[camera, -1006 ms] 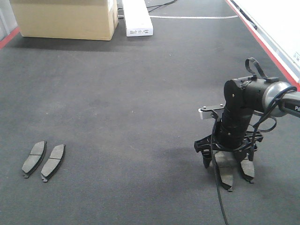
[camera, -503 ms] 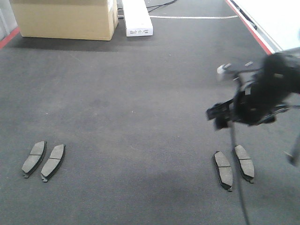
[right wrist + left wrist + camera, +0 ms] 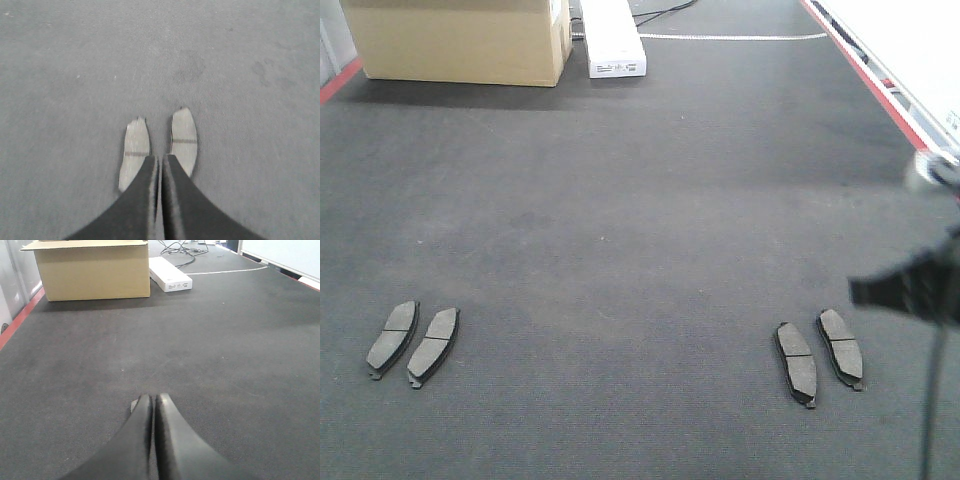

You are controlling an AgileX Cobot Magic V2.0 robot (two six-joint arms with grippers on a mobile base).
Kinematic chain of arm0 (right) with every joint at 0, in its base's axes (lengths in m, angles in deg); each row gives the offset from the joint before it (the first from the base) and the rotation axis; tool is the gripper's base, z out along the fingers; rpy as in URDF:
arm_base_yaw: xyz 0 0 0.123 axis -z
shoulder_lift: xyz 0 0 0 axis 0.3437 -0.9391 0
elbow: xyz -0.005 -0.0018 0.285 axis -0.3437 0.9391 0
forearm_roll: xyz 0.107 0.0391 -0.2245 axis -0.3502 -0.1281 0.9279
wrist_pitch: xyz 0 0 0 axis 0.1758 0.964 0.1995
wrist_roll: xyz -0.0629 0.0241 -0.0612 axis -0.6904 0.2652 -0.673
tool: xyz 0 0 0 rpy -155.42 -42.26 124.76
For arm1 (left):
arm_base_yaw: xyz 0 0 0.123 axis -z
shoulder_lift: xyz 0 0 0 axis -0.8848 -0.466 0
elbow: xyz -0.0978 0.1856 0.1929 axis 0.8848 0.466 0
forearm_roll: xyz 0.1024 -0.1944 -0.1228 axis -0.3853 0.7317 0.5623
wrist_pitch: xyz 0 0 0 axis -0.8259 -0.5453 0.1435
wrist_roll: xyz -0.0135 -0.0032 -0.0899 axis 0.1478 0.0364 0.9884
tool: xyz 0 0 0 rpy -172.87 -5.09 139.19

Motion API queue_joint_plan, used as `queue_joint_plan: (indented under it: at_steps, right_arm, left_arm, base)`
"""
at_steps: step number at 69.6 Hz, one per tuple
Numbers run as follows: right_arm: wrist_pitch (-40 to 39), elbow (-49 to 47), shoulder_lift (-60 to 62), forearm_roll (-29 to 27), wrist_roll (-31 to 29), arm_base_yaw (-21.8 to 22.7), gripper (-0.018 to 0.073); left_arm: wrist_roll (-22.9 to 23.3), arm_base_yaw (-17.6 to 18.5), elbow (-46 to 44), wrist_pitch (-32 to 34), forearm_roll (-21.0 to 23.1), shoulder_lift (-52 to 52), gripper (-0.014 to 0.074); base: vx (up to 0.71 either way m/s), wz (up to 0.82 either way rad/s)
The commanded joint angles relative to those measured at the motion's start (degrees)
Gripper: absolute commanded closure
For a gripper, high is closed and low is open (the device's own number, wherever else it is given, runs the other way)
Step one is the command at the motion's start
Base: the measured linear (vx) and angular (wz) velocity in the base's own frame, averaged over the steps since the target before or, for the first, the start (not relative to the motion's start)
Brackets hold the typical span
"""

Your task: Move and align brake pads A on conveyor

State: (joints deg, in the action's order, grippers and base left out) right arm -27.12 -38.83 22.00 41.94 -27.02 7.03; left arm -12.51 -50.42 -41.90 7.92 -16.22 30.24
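Two pairs of brake pads A lie flat on the dark-grey conveyor (image 3: pixel 620 200). The left pair (image 3: pixel 393 337) (image 3: pixel 433 345) sits side by side near the front left. Near the front right lies the other pair (image 3: pixel 796 362) (image 3: pixel 841 347). My right gripper (image 3: pixel 160 157) is shut with nothing in it and hangs above and behind the right pair, whose two pads (image 3: pixel 135 150) (image 3: pixel 184 137) show past its tips. In the front view the right arm (image 3: pixel 920 285) is a blur at the right edge. My left gripper (image 3: pixel 154 397) is shut over the belt, with a small pale corner (image 3: pixel 133 404) showing beside it.
A cardboard box (image 3: pixel 460 40) and a long white box (image 3: pixel 613 40) stand at the far end of the belt. Red frame (image 3: pixel 880 85) runs along the right edge, and a red strip (image 3: pixel 338 80) along the far left.
My right gripper has lifted off the right pair of pads and drawn back to the right edge of the view. Both pads stay lying side by side.
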Motion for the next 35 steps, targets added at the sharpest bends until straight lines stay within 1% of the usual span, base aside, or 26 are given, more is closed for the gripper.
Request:
queue_joint_plan:
  at_steps: [1,20,35]
  right_arm:
    - [-5.0,2.3,6.0,0.3,0.0,0.4,0.0571]
    - [-7.2,13.2,21.3,0.2,0.0,0.4,0.0571]
    - [-5.5,17.2,28.0,0.2,0.0,0.4,0.0571]
  left_arm:
    - [0.0,0.1,-1.1,4.1,0.0,-1.1,0.0602]
    - [0.0,0.1,-1.1,4.1,0.0,-1.1,0.0602]
    - [0.0,0.1,-1.1,4.1,0.0,-1.1,0.0602]
  base:
    - [0.00,0.00]
    - [0.00,0.00]
    - [0.00,0.00]
